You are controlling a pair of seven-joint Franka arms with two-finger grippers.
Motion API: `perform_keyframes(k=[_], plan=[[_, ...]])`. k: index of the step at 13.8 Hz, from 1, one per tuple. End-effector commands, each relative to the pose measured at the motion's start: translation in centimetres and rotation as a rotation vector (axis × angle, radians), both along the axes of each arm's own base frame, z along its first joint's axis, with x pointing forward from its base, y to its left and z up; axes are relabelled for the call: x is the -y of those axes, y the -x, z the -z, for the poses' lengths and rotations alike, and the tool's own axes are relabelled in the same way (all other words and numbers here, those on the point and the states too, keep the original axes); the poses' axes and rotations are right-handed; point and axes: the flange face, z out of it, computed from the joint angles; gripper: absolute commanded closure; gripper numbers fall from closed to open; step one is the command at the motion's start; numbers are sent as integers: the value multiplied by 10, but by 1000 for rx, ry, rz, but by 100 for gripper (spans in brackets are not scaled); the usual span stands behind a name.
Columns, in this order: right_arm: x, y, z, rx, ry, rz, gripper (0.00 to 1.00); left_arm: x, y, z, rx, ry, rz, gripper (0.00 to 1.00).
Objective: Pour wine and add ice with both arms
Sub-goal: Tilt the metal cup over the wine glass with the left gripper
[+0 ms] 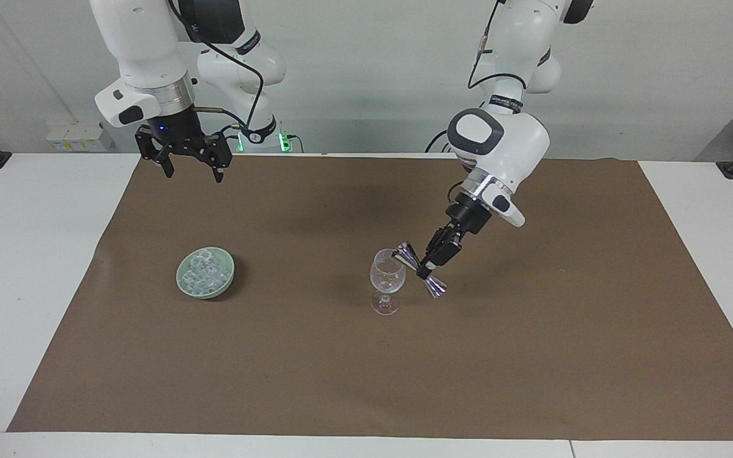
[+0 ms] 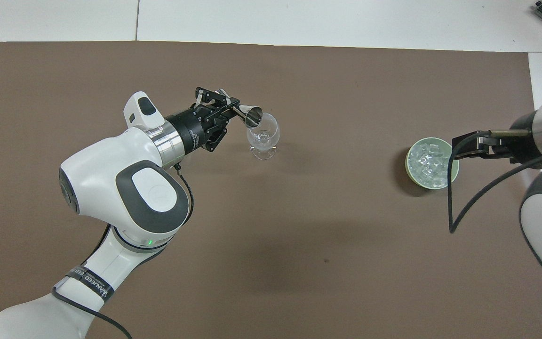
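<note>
jigger (image 1: 422,273) tipped, seemingly over glass (image 1: 387,275)

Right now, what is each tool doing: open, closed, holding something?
Left tool: closed on the metal jigger, tipped at the wine glass.
Right tool: open, empty, raised, waiting.

Two white jointed arms (image 1: 500,140), glossy shells, grey-black oval joint caps. Polished metal ring at each wrist, then a black cylinder and black linkage gripper. Loose black cables along both arms. Black band with white lettering on left forearm, text possibly a maker's name. Small green light near left elbow.
</note>
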Motion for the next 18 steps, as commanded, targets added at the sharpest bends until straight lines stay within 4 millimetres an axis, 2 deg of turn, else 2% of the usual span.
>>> perform_keyframes(k=[1,4,13,18], plan=[[1,7,-1,1,-11,-15,0,4,0,-6,38,-34,9,100],[1,7,-1,1,-11,-15,0,5,-2,-10,49,-34,7,100],[2,7,-1,1,-11,-14,0,9,-5,-4,64,-54,10,100],[1,7,-1,1,-11,-15,0,19,-4,-5,81,-62,21,100]])
